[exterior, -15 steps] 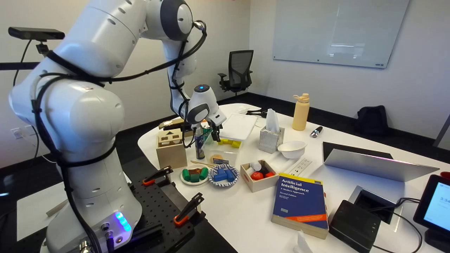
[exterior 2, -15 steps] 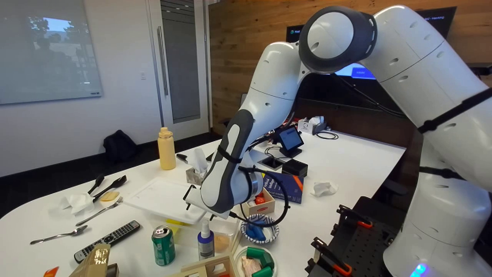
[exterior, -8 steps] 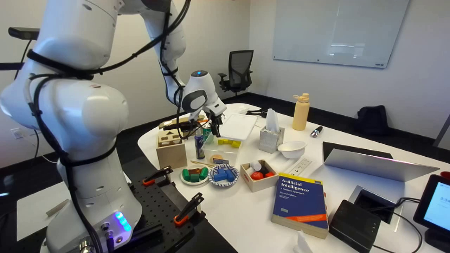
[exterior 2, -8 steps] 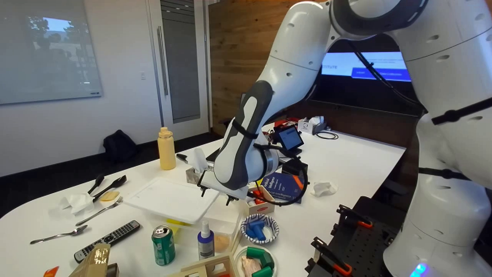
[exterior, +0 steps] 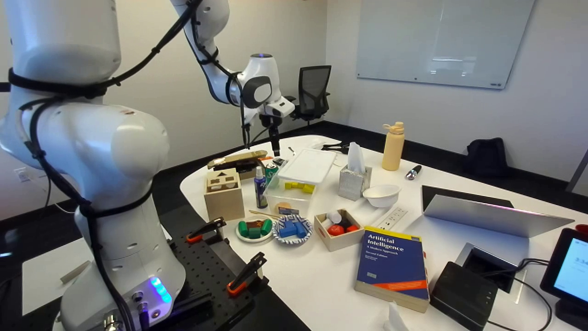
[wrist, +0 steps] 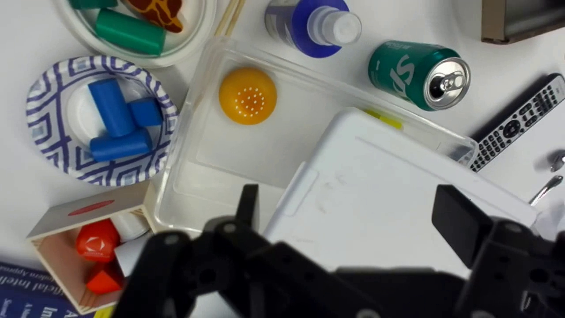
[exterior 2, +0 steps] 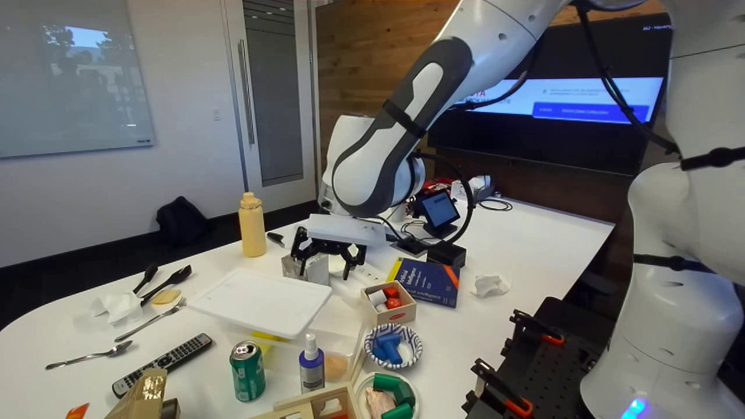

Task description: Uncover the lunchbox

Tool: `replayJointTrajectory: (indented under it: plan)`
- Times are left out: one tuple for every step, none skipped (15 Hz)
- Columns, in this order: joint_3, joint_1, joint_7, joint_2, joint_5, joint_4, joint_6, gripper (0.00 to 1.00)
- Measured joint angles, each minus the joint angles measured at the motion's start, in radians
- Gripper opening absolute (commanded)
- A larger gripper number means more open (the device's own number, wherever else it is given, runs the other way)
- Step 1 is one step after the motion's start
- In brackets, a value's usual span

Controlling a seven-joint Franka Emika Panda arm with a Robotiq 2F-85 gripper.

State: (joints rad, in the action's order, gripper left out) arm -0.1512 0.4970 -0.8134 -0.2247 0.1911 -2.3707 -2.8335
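Note:
The lunchbox is a see-through plastic box (exterior: 288,203) on the white table; it also shows in an exterior view (exterior 2: 356,340) and the wrist view (wrist: 273,152). Its white lid (exterior: 310,164) lies slantwise over part of it, leaving one end uncovered; the lid also shows in an exterior view (exterior 2: 262,302) and the wrist view (wrist: 379,190). An orange dome (wrist: 248,96) with white dots sits in the uncovered end. Yellow blocks (exterior: 299,186) are partly under the lid. My gripper (exterior 2: 325,272) is open, empty and raised above the box, fingers pointing down. In the wrist view its fingers (wrist: 348,198) stand wide apart over the lid.
A spray bottle (exterior: 260,188) and a green can (exterior 2: 247,371) stand beside the box. A patterned bowl (exterior: 292,230), a plate (exterior: 254,229), a wooden box of blocks (exterior: 339,230) and a tissue box (exterior: 355,181) stand around it. A remote (exterior 2: 163,364) lies near the can.
My gripper has risen well above the box and turned from tilted to pointing down. The arm has drawn up and back. The lid and box have not moved.

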Motion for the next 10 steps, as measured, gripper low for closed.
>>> replayJointTrajectory:
  plan:
    - [0.021,-0.024,0.0,0.027,-0.036,0.0,0.035,1.0]
    - [0.047,-0.051,0.0,0.05,-0.06,0.0,0.065,1.0]
    - [0.079,-0.081,0.008,0.069,-0.065,0.0,0.088,1.0]
    - [0.113,-0.111,0.021,0.085,-0.064,0.0,0.107,1.0]
    - [0.145,-0.138,0.034,0.097,-0.061,0.0,0.121,1.0]
    - [0.172,-0.161,0.051,0.105,-0.053,0.0,0.131,1.0]
    - [0.196,-0.18,0.072,0.11,-0.041,0.0,0.137,1.0]
    - [0.219,-0.198,0.101,0.112,-0.018,0.0,0.139,1.0]
    - [0.239,-0.212,0.136,0.112,0.014,-0.001,0.141,1.0]
    - [0.256,-0.224,0.173,0.112,0.047,-0.002,0.143,1.0]
